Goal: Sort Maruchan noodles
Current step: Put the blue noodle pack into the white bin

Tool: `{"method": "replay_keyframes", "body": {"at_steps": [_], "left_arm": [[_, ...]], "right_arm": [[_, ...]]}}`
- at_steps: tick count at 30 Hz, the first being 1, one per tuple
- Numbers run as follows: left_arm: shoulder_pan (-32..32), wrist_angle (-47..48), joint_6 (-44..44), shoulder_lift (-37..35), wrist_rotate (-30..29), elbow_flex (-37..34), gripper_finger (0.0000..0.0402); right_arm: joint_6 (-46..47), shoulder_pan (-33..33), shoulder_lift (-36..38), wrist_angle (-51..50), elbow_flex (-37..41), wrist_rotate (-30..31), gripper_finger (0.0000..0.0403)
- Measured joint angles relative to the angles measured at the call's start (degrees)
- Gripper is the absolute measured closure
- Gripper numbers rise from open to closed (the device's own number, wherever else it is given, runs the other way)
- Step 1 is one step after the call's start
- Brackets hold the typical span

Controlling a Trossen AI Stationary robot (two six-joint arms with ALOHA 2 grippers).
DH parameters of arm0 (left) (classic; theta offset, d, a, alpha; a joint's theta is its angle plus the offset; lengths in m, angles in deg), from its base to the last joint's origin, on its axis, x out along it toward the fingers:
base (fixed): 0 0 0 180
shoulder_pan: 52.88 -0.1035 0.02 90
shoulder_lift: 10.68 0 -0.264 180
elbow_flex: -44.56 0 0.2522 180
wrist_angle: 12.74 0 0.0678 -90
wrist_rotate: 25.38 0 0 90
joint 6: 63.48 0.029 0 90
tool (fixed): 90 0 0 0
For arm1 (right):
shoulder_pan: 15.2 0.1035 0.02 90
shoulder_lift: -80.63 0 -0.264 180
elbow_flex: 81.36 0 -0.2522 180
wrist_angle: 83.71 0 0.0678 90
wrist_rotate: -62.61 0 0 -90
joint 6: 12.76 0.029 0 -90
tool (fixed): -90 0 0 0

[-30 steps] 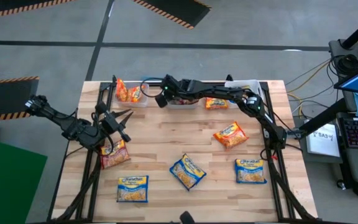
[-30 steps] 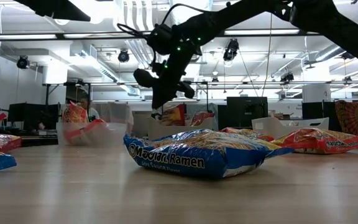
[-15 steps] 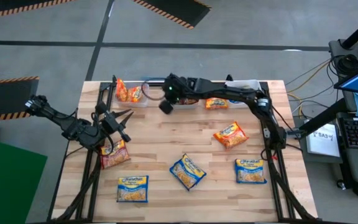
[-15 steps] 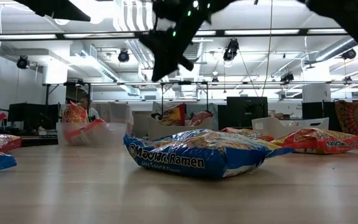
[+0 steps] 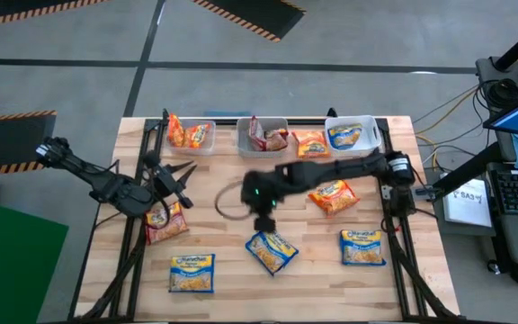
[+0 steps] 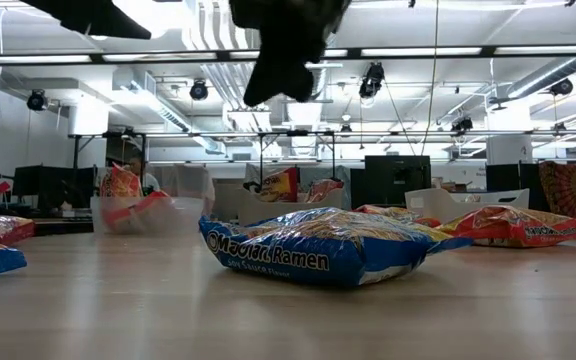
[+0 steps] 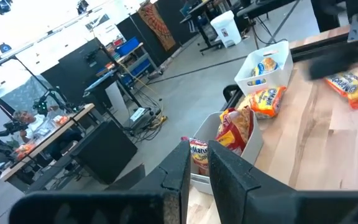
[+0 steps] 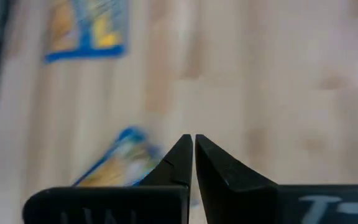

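Moving fast, well above the table near the blue packet (image 5: 272, 250) at the middle of the table (image 5: 232, 184), the right gripper (image 5: 264, 222) has its fingers pressed together on nothing. Left of that packet, the left gripper (image 5: 171, 178) sits nearly closed and empty over a red packet (image 5: 164, 223). Other packets lie around the blue packet; more fill the clear bins (image 5: 262, 135) along the far edge.

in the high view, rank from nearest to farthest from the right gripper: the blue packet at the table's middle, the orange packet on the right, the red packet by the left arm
From the right gripper, over the table's middle:
1. Blue packet, just below it in the picture.
2. Orange packet, to its right.
3. Red packet, far left, beside the left gripper.
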Motion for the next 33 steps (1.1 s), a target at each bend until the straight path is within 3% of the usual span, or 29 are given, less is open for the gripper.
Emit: {"method": "replay_keyframes", "body": {"at_steps": [7, 11, 23, 27, 30, 33], "left_arm": [[0.0, -0.1, 0.0, 1.8, 0.0, 0.9, 0.0362], [0.0, -0.8, 0.0, 3.0, 0.0, 1.3, 0.0362], [0.0, -2.1, -0.5, 8.0, 0.4, 3.2, 0.0362], [0.0, -2.2, -0.5, 10.0, 0.8, 3.8, 0.0362], [0.0, -2.3, -0.5, 11.6, 4.0, 4.1, 0.0362], [-0.1, -2.5, -0.5, 13.3, 11.8, 4.3, 0.0362]], "right_arm": [[4.4, 5.7, 0.2, 0.5, 11.1, -9.8, 0.0394], [8.1, 7.5, 0.2, 1.3, 15.1, -9.5, 0.0394], [17.9, 4.6, 0.1, 11.8, 20.9, 13.6, 0.0394], [21.6, 1.3, 0.0, 11.7, 21.0, 26.7, 0.0394], [19.5, -1.3, 0.7, 11.8, 21.0, 27.6, 0.0394], [17.4, -2.9, 2.5, 12.1, 21.0, 24.7, 0.0394]]}}
